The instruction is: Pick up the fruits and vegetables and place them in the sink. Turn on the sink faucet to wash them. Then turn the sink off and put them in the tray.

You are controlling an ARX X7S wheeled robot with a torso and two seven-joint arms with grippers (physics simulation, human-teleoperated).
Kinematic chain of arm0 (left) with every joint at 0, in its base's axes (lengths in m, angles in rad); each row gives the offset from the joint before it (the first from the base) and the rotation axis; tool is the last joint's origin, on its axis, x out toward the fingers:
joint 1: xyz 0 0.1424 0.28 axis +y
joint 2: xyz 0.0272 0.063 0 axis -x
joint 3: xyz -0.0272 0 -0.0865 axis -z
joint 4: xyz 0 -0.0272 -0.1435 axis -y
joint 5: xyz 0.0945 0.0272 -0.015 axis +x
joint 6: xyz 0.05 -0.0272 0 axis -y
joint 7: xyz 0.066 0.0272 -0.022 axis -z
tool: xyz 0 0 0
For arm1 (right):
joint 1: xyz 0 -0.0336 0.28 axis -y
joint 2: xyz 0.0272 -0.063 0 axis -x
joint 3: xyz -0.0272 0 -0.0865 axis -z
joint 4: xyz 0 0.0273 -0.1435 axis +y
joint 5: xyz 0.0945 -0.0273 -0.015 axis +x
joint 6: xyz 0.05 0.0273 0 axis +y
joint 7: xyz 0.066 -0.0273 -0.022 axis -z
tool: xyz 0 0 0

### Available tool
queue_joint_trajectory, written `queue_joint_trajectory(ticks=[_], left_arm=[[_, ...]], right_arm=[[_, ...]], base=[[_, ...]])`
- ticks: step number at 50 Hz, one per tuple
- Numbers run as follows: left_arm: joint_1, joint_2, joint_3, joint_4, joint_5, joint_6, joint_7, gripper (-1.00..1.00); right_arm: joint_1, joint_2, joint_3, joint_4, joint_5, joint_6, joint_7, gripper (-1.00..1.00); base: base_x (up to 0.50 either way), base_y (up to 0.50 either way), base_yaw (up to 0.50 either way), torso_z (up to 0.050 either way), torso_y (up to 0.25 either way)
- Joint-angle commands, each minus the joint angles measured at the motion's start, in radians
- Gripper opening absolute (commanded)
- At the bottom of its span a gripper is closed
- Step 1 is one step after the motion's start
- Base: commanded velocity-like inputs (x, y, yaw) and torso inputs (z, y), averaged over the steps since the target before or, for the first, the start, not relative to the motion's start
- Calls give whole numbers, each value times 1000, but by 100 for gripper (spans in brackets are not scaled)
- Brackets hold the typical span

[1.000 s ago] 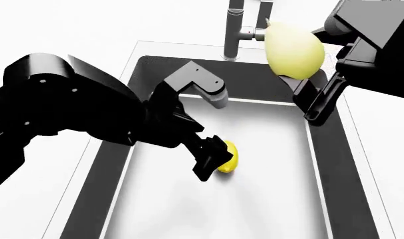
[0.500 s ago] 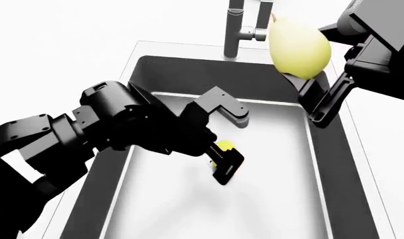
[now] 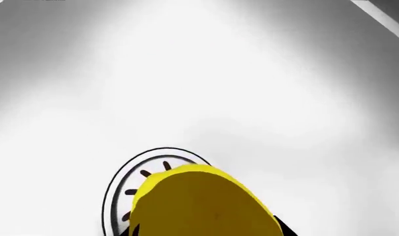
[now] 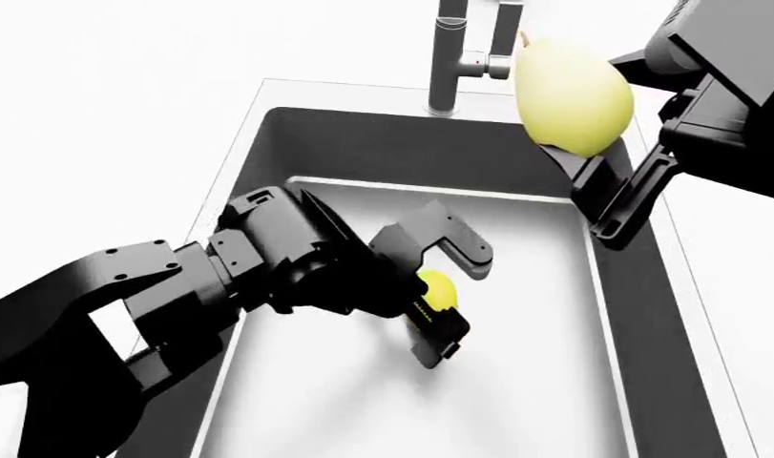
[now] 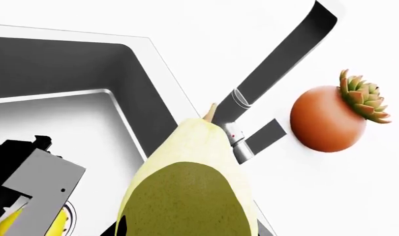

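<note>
White worktop (image 4: 132, 105), recessed dark-walled sink (image 4: 361, 143). Left jaws (image 4: 440, 303) pinch small yellow lemon (image 4: 438, 288) over round drain (image 3: 130, 177). Right jaws (image 4: 588, 157) pinch pale yellow-green pointed fruit (image 4: 568, 91) beside grey faucet column (image 4: 450, 57); orange-brown succulent pot (image 5: 330, 118) stands behind.

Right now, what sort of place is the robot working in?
Probably a simulated kitchen counter: a recessed sink with a round drain, a tall faucet behind it, and a potted succulent on the white worktop.

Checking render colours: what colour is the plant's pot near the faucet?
Orange-brown pot, seen best in the right wrist view.
</note>
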Motion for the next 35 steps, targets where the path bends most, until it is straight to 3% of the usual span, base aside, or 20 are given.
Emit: queue_joint_trajectory(ticks=[1, 11, 21, 35], left_arm=[[14, -44, -4, 126, -83, -31, -96, -100], [-53, -298, -166, 407, -216, -15, -258, -100], [-106, -507, -283, 575, -369, -29, -373, -100], [-145, -660, -362, 642, -466, -14, -499, -100]], right_arm=[[-3, 5, 1, -8, -8, -2, 0, -100], [-25, 14, 14, -16, -8, 2, 11, -100], [-35, 15, -29, -12, -21, 33, 34, -100], [-78, 36, -43, -37, -30, 81, 63, -100]], base=[[0, 0, 0, 0, 0], [0, 0, 0, 0, 12], [-11, -1, 0, 0, 250], [-7, -1, 0, 0, 250]])
